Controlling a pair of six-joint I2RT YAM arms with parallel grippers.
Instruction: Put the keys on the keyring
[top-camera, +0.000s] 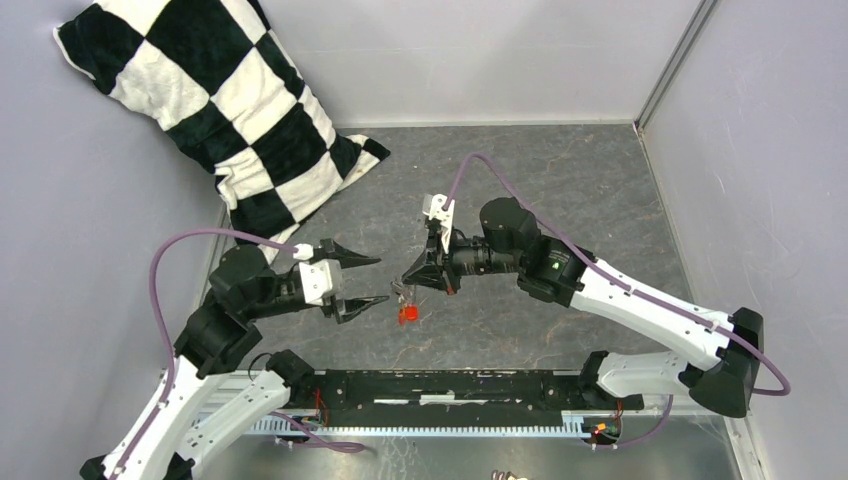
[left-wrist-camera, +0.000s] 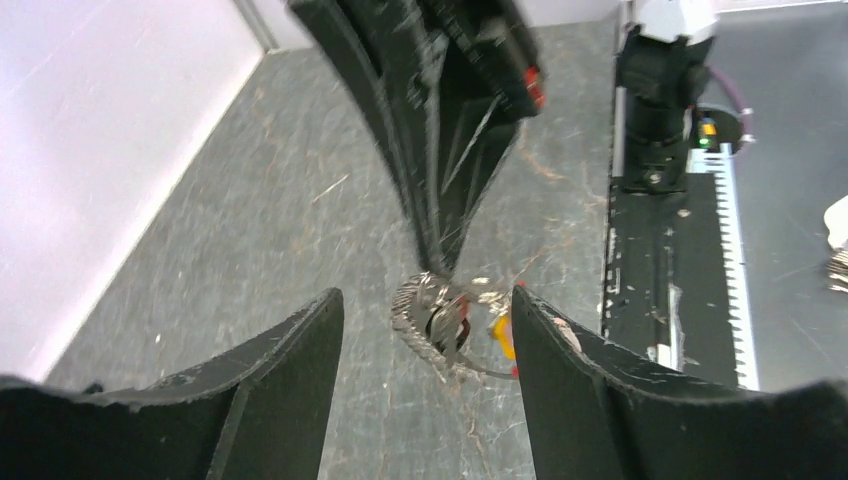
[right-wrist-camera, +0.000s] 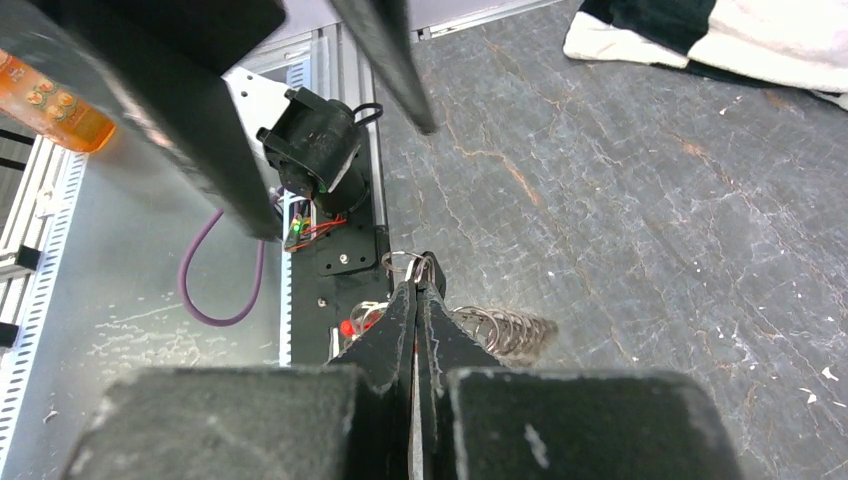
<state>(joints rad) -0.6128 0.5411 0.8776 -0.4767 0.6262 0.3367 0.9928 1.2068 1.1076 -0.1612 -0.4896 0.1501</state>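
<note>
Left tool (top-camera: 381, 281) is standing w/ jaws apart, just beside the thin grey wire keyring (top-camera: 401, 292), which is hanging w/ a small red-headed key (top-camera: 407, 314) over the grey stone-look desk (top-camera: 560, 180). Right tool (top-camera: 407, 283) is pinching that ring, jaws together. Best bet imo: left tool moving in fairly quick, taking one key by its head, while right is keeping the ring steady.

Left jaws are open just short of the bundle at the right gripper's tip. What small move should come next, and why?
Probably close the left gripper gently on the keys. The right gripper is shut on the keyring, and the left fingers stand open just short of the keys without touching them, so a pinch looks like the natural step.
</note>
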